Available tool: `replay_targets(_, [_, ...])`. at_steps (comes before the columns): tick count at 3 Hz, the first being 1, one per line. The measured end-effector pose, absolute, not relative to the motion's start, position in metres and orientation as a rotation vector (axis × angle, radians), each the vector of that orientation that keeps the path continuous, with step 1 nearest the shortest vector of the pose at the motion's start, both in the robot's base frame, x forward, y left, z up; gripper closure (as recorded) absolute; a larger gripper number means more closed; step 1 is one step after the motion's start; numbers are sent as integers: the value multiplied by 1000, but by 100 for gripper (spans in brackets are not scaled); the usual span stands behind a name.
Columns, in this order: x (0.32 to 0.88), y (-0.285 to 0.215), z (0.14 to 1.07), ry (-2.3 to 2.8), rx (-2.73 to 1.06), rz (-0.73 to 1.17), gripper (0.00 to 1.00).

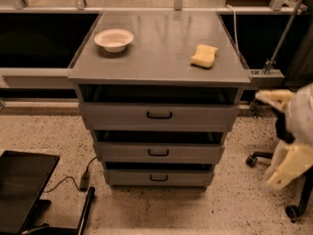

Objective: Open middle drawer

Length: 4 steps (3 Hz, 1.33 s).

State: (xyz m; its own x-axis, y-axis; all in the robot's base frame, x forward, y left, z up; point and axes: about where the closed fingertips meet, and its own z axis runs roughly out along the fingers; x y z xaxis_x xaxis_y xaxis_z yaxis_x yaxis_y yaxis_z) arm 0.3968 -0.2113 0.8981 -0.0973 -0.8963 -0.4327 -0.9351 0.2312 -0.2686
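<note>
- The middle drawer [159,152] sits in the grey cabinet [159,70] between the top drawer [159,115] and the bottom drawer [159,177], its small black handle [158,152] at the centre.
- The gripper [287,131] hangs at the right edge, beside the cabinet and apart from every drawer. It is blurred, so I cannot tell whether it is open or closed.
- A white bowl [113,39] and a yellow sponge [204,56] lie well apart on the cabinet top.

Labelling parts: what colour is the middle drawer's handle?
Black handle on the middle drawer, camera view; gripper at far right.
</note>
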Motion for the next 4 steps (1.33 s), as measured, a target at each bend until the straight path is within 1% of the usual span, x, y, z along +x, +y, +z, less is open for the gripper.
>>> replay_targets(1, [376, -194, 845, 1911, -1609, 171, 0])
replay_targets(2, [362, -154, 786, 1864, -1651, 162, 0])
replay_targets(3, [348, -109, 704, 1870, -1790, 161, 0])
replay_targets(4, [335, -98, 630, 1901, -1915, 110, 0])
